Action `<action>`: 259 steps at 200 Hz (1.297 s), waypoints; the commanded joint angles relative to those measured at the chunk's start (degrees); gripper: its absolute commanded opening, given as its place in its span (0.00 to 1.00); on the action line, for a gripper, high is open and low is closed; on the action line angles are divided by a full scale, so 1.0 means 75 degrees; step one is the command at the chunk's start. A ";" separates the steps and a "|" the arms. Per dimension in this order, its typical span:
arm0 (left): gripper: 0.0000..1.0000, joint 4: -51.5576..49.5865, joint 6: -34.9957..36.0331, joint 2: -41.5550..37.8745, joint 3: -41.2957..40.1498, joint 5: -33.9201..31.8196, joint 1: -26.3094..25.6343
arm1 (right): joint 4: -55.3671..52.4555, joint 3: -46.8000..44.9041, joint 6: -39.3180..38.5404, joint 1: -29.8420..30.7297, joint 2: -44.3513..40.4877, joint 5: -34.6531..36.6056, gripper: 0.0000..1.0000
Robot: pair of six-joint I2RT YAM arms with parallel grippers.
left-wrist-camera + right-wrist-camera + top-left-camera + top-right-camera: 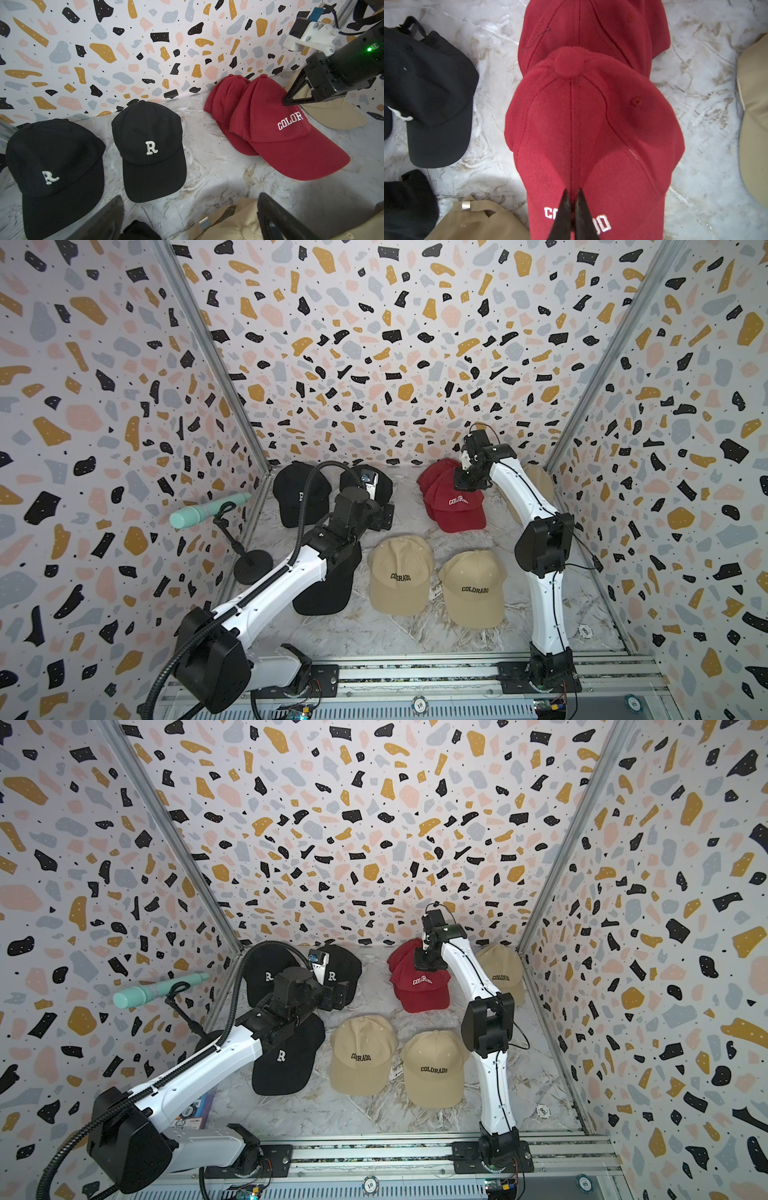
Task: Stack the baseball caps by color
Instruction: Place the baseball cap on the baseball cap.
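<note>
Tan caps [399, 572] lie nearest, likely soft and light; right pincer [572, 199] pinches shut on the pliable front crown of the top red cap [591, 124]; left pincer [187, 216] gapes empty.

Three white walls [374, 323] speckled with black, ochre, pink and grey shapes. Below, a pale veined marble floor [374, 635], evenly lit.

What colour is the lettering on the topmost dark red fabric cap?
White lettering, clearest in the left wrist view.
</note>
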 commanded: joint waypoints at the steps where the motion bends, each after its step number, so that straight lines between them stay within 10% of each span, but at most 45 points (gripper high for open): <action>1: 1.00 -0.0023 0.0148 -0.0072 0.0342 -0.0030 0.0072 | 0.0387 -0.0025 -0.0018 0.0046 -0.0019 0.0048 0.00; 132: 1.00 -0.0115 0.0289 0.0014 0.0534 0.0061 0.0143 | 0.1752 -0.1066 0.0963 0.0169 -0.1142 -0.0077 0.00; 259: 1.00 -0.0414 0.0557 -0.0101 0.0509 0.0157 0.0395 | 0.2451 -0.0807 0.1227 0.0274 0.0108 0.0578 0.00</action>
